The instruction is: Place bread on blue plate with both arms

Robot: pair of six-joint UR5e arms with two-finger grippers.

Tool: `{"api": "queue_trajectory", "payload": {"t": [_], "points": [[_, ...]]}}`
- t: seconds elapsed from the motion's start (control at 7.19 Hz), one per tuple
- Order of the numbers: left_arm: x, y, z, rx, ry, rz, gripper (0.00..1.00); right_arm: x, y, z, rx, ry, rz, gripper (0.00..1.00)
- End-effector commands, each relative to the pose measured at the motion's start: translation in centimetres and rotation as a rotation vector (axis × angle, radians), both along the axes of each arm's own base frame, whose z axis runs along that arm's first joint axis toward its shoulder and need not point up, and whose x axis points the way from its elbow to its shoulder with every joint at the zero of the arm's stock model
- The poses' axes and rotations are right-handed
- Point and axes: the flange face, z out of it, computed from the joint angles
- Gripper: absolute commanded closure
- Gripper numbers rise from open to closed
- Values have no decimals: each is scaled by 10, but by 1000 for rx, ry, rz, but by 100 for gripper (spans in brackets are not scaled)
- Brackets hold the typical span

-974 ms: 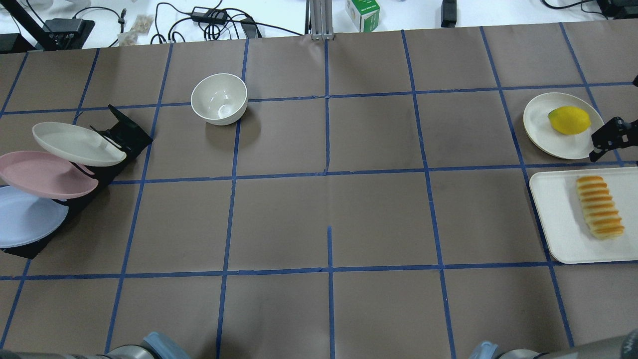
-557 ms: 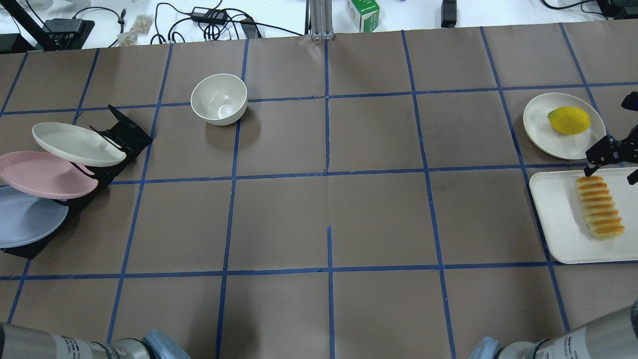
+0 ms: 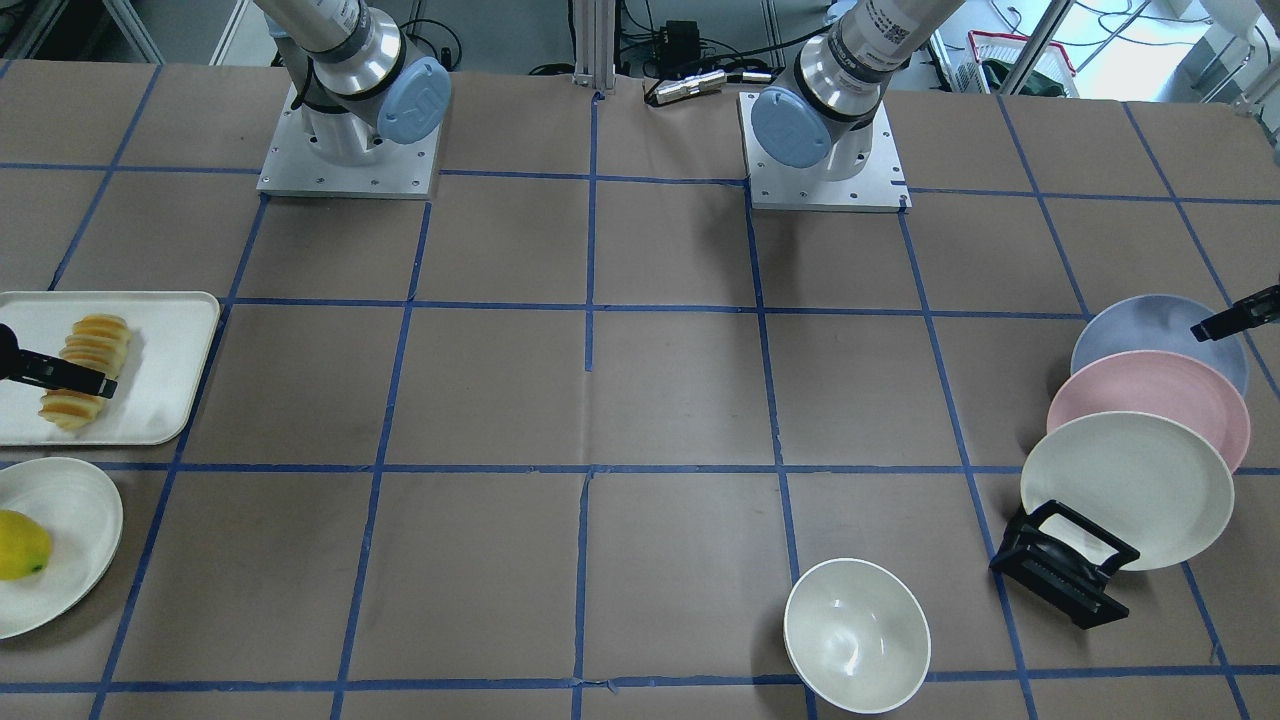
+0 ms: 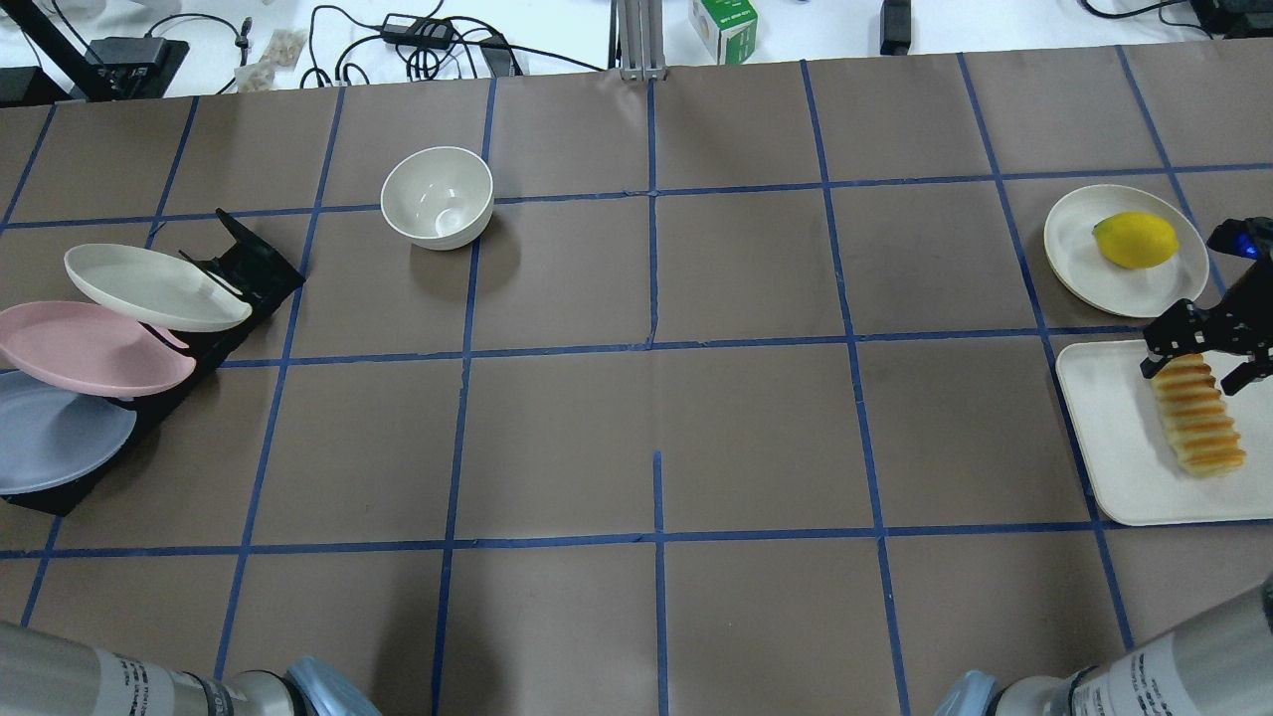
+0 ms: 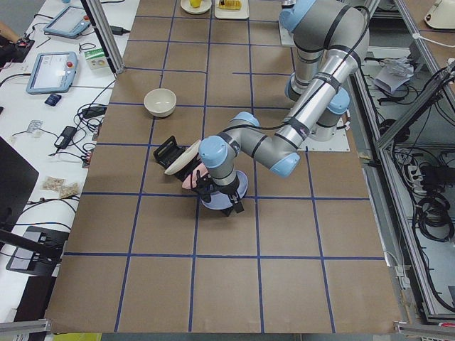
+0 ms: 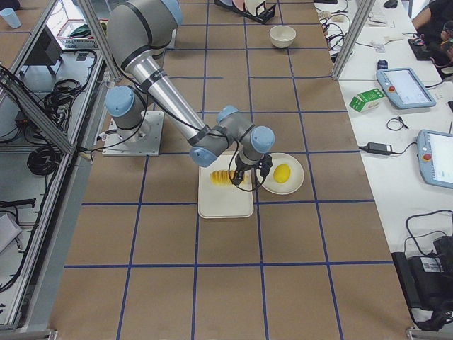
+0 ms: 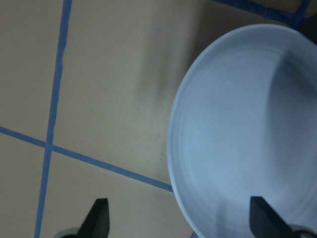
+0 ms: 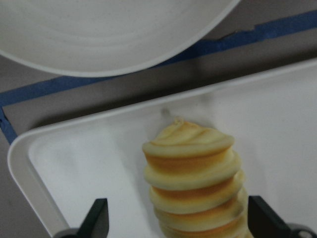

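The bread (image 4: 1198,423) lies crosswise on a white tray (image 4: 1109,438) at the table's right; it also shows in the front view (image 3: 85,365). My right gripper (image 4: 1198,370) is open and hovers over the bread's far end, a finger on either side; the right wrist view shows the bread (image 8: 190,173) between the wide-apart fingertips (image 8: 99,218). The blue plate (image 4: 55,433) leans lowest in a rack at the left. My left gripper (image 7: 181,220) is open over that plate's rim (image 7: 247,134). One of its fingers (image 3: 1235,320) shows over the plate (image 3: 1150,335).
A pink plate (image 4: 90,348) and a cream plate (image 4: 149,286) lean above the blue one in the black rack (image 4: 254,264). A cream bowl (image 4: 438,197) stands at the far left-centre. A lemon (image 4: 1136,239) sits on a cream plate (image 4: 1079,249) just beyond the tray.
My right gripper has moved from beside the lemon plate to over the bread's far end. Both arms' lower links have come into view at the bottom edge.
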Motion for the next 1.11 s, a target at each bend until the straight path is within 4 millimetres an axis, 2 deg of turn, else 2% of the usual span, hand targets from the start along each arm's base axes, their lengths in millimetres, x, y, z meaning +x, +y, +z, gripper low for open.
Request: {"api": "queue_trajectory", "payload": {"t": [0.0, 0.14, 0.28, 0.42, 0.56, 0.7, 0.83, 0.97], "points": [[4, -2, -18, 16, -10, 91, 2, -4, 8, -7, 42, 60, 26, 0], [5, -3, -14, 10, -17, 102, 18, -4, 8, -7, 49, 65, 27, 0], [6, -4, -13, 7, -19, 107, 42, -4, 9, -9, 50, 63, 25, 0], [6, -4, -14, 7, -18, 111, 62, -3, 10, -10, 54, 60, 24, 25], [7, -5, -13, 5, -22, 108, 73, -3, 10, -10, 55, 60, 10, 75], [6, -4, -17, 10, -13, 104, 82, -2, 10, -10, 59, 58, 12, 100], [7, -4, -14, 13, -20, 100, 96, -3, 9, -8, 56, 55, 21, 100], [6, -5, -8, 6, -28, 99, 100, -4, 8, -1, 47, 58, 23, 100]]}}
